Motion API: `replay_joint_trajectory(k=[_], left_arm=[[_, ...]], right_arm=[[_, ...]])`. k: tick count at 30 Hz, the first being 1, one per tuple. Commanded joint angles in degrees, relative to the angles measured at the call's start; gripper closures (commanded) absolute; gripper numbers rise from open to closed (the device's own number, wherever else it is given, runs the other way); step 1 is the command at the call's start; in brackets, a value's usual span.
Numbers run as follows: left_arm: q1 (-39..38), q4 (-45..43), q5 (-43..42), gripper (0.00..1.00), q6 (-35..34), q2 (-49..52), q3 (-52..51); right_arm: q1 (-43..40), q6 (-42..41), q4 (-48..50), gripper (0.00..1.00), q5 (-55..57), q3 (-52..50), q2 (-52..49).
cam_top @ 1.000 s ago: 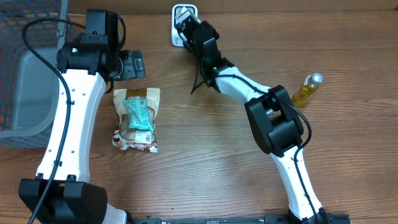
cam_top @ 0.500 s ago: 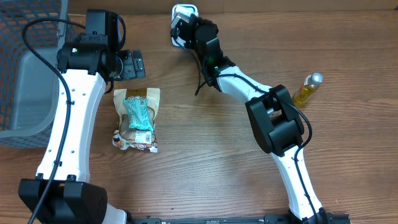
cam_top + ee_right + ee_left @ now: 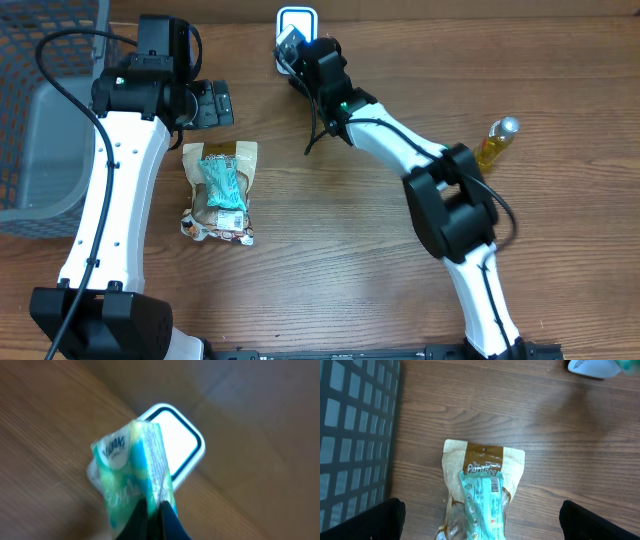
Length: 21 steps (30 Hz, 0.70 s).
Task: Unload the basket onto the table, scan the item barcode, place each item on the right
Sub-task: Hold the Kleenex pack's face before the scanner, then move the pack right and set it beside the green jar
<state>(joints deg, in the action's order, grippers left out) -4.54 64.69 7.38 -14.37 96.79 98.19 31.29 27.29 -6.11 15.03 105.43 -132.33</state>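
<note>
My right gripper [image 3: 152,506] is shut on a thin green and blue packet [image 3: 131,462], pinching its lower edge. The packet hangs just in front of a white scanner window with a dark rim [image 3: 183,442]. Overhead, the right gripper [image 3: 291,52] sits just below the scanner [image 3: 297,19] at the table's far edge. A brown snack bag with a teal packet on top lies flat on the wood. My left gripper [image 3: 490,522] hovers open above the bag [image 3: 482,485], touching nothing; overhead it [image 3: 212,104] is just beyond the bag's top end.
A grey mesh basket [image 3: 40,110] fills the left side, its grid wall [image 3: 355,435] close to the left gripper. A small yellow bottle [image 3: 495,143] lies at the right.
The right gripper with the packet has shifted slightly down from the scanner, baring more of its window. The right elbow swung right. The left arm and snack bag stayed still.
</note>
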Motion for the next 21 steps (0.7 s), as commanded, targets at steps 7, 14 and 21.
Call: replay_joint_trajectory(k=[7, 14, 21], left_arm=[[-0.42, -0.2, 0.5, 0.0, 1.09, -0.15, 1.07], [-0.42, -0.2, 0.5, 0.0, 1.09, -0.15, 1.07], [-0.42, -0.2, 0.5, 0.0, 1.09, -0.15, 1.07]], right_arm=[[-2.12, -38.49, -47.63, 0.96, 1.38, 1.05, 20.44], [-6.05, -44.04, -67.54, 0.96, 2.47, -1.6, 19.82], [-9.75, -44.04, -70.88, 0.45, 2.23, -5.38, 19.8]])
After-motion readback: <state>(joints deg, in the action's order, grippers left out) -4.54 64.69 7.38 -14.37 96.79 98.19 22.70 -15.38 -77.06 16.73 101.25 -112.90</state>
